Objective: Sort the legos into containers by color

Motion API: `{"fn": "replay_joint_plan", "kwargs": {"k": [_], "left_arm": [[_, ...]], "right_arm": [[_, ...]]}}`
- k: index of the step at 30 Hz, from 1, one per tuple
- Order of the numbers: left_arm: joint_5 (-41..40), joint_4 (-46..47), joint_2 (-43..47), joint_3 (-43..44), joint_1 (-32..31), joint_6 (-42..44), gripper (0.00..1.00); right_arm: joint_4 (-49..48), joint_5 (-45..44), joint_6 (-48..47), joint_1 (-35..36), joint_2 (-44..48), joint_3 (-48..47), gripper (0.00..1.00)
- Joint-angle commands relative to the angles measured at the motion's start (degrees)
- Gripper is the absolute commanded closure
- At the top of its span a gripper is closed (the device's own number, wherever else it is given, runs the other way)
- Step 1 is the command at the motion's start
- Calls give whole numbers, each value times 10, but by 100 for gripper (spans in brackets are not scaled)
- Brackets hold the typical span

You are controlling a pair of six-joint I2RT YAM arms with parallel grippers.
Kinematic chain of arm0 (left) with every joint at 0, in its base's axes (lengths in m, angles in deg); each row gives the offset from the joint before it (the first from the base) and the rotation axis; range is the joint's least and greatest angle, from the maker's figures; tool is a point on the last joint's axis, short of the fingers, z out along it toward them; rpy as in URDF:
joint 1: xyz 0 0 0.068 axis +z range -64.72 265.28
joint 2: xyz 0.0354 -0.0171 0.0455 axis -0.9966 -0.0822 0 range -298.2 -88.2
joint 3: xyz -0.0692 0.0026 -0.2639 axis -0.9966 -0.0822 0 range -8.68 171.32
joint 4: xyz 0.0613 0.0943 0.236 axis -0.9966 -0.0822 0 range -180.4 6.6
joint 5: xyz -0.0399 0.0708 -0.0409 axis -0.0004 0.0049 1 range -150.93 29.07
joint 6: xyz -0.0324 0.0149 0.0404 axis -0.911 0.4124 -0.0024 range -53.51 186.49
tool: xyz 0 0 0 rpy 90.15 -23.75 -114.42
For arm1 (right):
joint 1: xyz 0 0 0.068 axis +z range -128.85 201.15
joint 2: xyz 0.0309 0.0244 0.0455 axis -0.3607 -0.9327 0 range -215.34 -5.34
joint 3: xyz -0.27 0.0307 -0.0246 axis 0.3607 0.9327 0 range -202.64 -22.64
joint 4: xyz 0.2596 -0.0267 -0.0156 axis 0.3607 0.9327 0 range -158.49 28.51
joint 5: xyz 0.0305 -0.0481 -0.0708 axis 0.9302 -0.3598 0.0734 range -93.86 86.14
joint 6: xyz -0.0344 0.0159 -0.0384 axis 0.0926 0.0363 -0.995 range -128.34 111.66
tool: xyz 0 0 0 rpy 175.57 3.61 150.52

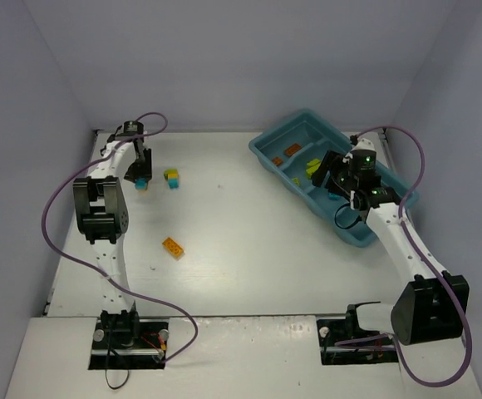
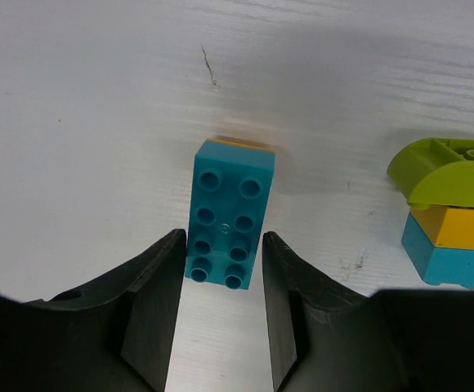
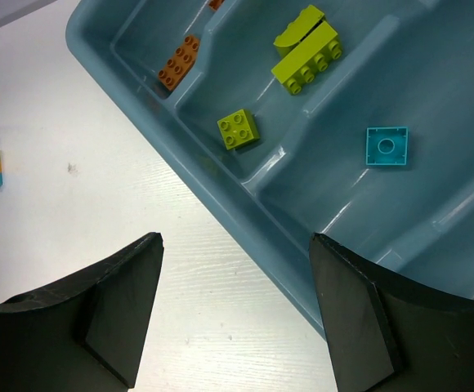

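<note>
Left wrist: left end effector (image 2: pixel 222 235) straddles near end of cyan brick (image 2: pixel 230 196), fingers brick-wide apart, grip unclear

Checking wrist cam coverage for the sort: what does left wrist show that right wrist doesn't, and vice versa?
Left wrist only: a cyan brick sitting on an orange one, its near end between the left end effector fingers; contact unclear.
Right wrist only: the tray with a brown brick, lime bricks and a cyan plate in separate compartments; right end effector open, empty.
Both: the lime-yellow-cyan stack on the table.
</note>
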Motion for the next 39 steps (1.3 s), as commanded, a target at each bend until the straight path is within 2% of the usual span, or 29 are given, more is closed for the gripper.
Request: {"fn": "replay_joint_plan", "kwargs": {"k": [1,11,16,17,19,21,22,23,25,28,29,34,36,39], "left_arm": [[12,-4,9,29,5,-8,64],[26,-6,9,32,12,-11,65],[47,-2,26,28,13,-17,94],[51,-3,31,26,13,-20,98],[78,2,62,14,13,-34,100],[115,37,97,-11,12,-56,100],[157,58,141,-51,13,-65,100],[183,80,165,-75,12,-77,100],[263,163,238,-150,12,-116,100],[344,266,321,-213,10,-169,100],[401,291,339,-251,10,-181,100],[548,440,432,-314,0,-254,100],[598,460,446,-323,-12,-267,100],[632,467,469,-331,-54,-266,100]], "right_arm": [[-23,11,-2,6,23,1,32],[-23,13,-1,11,53,18,32],[-23,23,-6,19,59,16,32],[-23,28,-9,21,60,15,32],[-30,41,-14,32,61,9,32],[-37,77,-19,41,63,2,32],[-63,94,-19,42,63,-1,32],[-72,142,-16,42,61,-5,32],[-102,192,-9,45,55,-12,32],[-144,286,-4,59,34,-27,30],[-153,304,-3,64,24,-33,30],[-242,415,6,98,-11,-57,29],[-269,441,16,117,-34,-68,29],[-328,479,40,143,-66,-91,28]]}}
